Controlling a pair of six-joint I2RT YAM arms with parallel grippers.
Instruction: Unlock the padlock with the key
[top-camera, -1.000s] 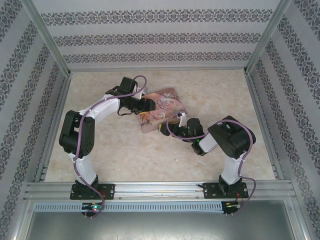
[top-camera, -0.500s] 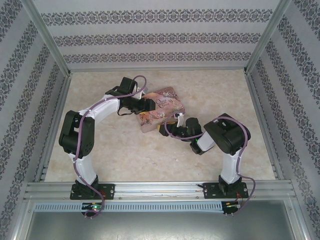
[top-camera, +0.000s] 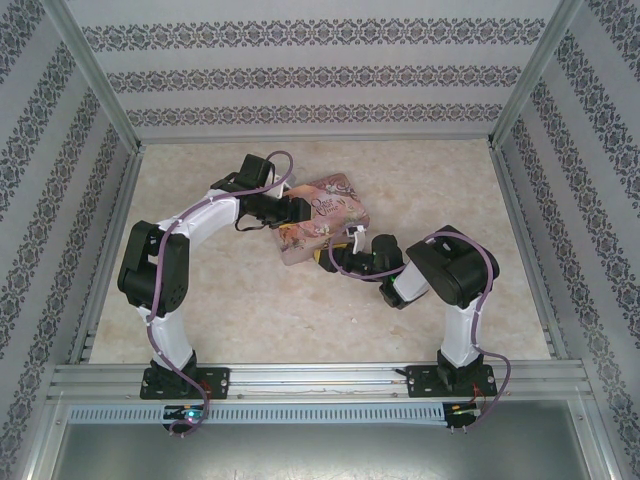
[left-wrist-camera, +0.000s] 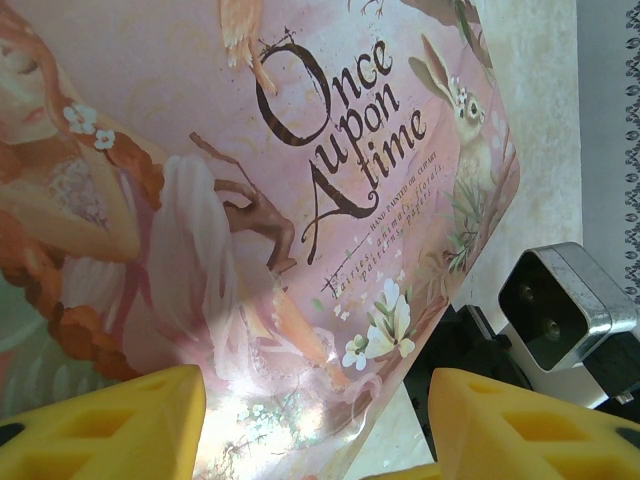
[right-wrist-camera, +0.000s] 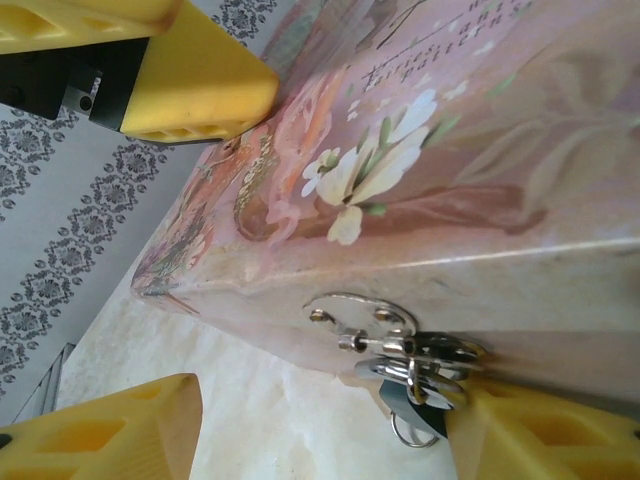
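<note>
The padlock (right-wrist-camera: 441, 352) hangs at the metal hasp (right-wrist-camera: 360, 313) on the front wall of the pink box (right-wrist-camera: 470, 170). It shows as a dark body among silvery loops, pressed right against the inner face of one of the right gripper's yellow fingers (right-wrist-camera: 545, 440); that finger covers part of it, so its outline is unclear. Just below it a thin dark flat piece, seemingly the key (right-wrist-camera: 419, 398), dangles from the same cluster with a small wire ring (right-wrist-camera: 408, 432) under it. I cannot tell whether the key sits in the lock.

The right gripper (right-wrist-camera: 325, 420) is spread wide, its other finger well off to the far side of the gap, and nothing is pinched between the two. Pale marbled table (right-wrist-camera: 300, 400) lies in that gap, beneath the box's front edge.

The left gripper (left-wrist-camera: 318, 400) is also parted wide, its two yellow fingers low over the illustrated lid that reads "Once upon a time", clamping nothing. One of its fingers (right-wrist-camera: 195, 85) lies on the lid beyond the hasp, by the box's left edge.

From above, the box (top-camera: 322, 215) lies between the left gripper (top-camera: 298, 210) and the right gripper (top-camera: 328, 256).
</note>
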